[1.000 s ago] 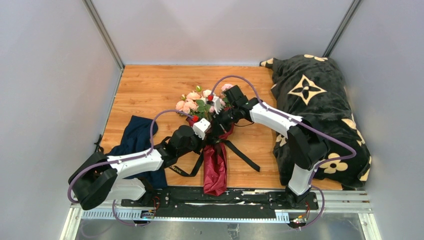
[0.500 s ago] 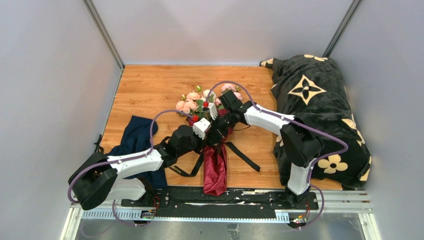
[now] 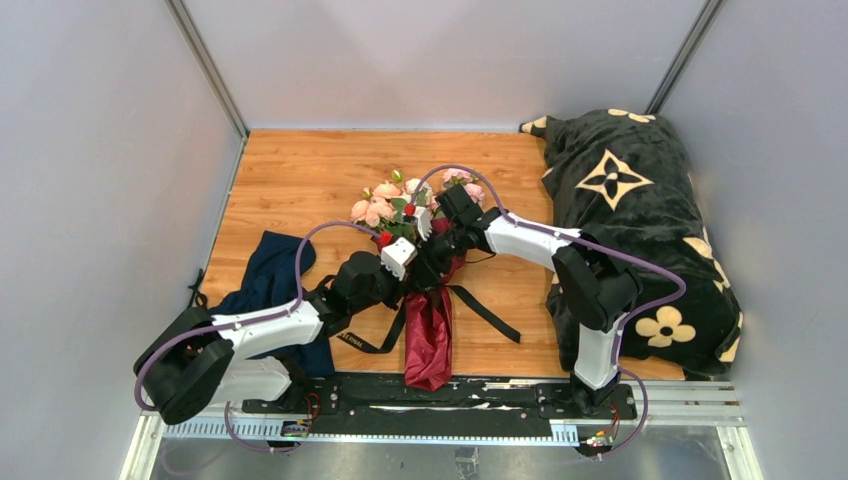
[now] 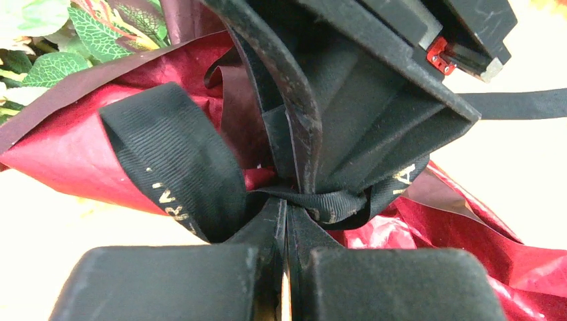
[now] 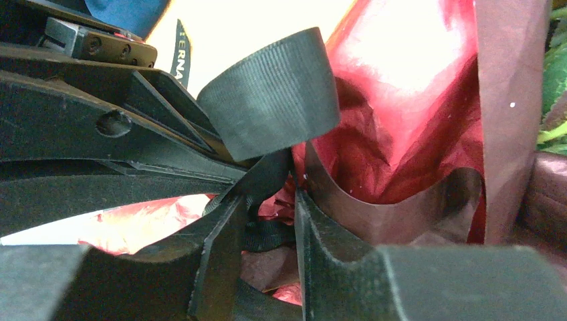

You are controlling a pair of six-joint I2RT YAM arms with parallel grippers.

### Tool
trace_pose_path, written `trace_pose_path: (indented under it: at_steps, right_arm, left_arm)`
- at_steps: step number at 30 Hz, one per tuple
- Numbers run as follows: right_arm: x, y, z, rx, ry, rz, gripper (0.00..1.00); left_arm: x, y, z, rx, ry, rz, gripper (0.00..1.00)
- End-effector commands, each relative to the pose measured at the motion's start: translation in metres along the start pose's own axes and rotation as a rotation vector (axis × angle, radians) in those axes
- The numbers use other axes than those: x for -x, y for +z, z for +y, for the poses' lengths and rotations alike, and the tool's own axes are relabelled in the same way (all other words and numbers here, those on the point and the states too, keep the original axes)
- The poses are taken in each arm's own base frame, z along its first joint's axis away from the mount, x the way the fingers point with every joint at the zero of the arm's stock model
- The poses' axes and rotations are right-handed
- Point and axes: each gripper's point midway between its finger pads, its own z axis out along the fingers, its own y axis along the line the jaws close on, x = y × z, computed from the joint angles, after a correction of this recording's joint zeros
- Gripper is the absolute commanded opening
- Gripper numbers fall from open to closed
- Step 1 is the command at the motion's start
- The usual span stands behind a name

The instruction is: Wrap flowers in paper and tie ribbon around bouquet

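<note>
The bouquet lies mid-table: pale pink flowers point(image 3: 388, 203) with green leaves point(image 4: 53, 63) in a cone of burgundy paper point(image 3: 430, 338). The black ribbon point(image 4: 177, 160) is knotted round the cone's neck, its tails point(image 3: 486, 313) trailing on the wood. My left gripper point(image 4: 287, 206) is shut on the ribbon at the knot, beside a standing loop. My right gripper point(image 5: 289, 182) faces it from the far side with its jaws apart; a ribbon strand point(image 5: 267, 234) lies loose between its fingers, and a ribbon loop point(image 5: 274, 93) curls above them. In the top view both grippers point(image 3: 418, 272) point(image 3: 437, 260) meet over the neck.
A navy blue cloth point(image 3: 268, 280) lies under the left arm at the near left. A black blanket with cream flowers point(image 3: 630, 210) is heaped along the right side. Grey walls close in the wooden table point(image 3: 300, 180) on three sides.
My right gripper's jaws have parted and let go of the ribbon, and that arm has shifted slightly left over the bouquet. The left gripper has stayed shut at the knot.
</note>
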Motion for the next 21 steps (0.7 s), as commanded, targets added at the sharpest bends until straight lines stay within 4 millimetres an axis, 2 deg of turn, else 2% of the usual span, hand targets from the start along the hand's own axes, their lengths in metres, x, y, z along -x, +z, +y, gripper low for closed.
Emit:
trace_pose_path:
  at_steps: [1,6,12,14,17,19,21]
  right_arm:
    - [0.004,0.012,0.012,0.057,-0.034,-0.031,0.4]
    - [-0.008,0.014,0.023,0.13,-0.054,-0.002,0.4]
    - [-0.012,0.022,0.014,0.087,-0.033,0.013,0.41]
    - [-0.012,0.024,0.007,0.059,-0.015,0.013,0.33]
    - [-0.012,0.024,0.002,0.025,-0.005,0.011,0.11]
    - [-0.012,0.022,0.001,0.011,-0.004,0.013,0.01]
    - [-0.011,0.018,0.001,-0.005,-0.003,0.012,0.0]
  left_arm:
    - [0.017,0.0,0.001,-0.005,0.007,-0.076,0.0]
    - [0.015,0.0,0.011,0.039,0.012,-0.078,0.0]
    - [0.019,0.0,0.004,0.0,-0.02,-0.092,0.0]
    - [0.019,-0.001,0.003,-0.008,-0.031,-0.093,0.0]
    - [0.02,-0.001,0.003,-0.009,-0.034,-0.095,0.0]
    - [0.02,-0.001,0.004,-0.006,-0.033,-0.097,0.0]
    - [0.02,-0.002,0.005,-0.004,-0.031,-0.093,0.0]
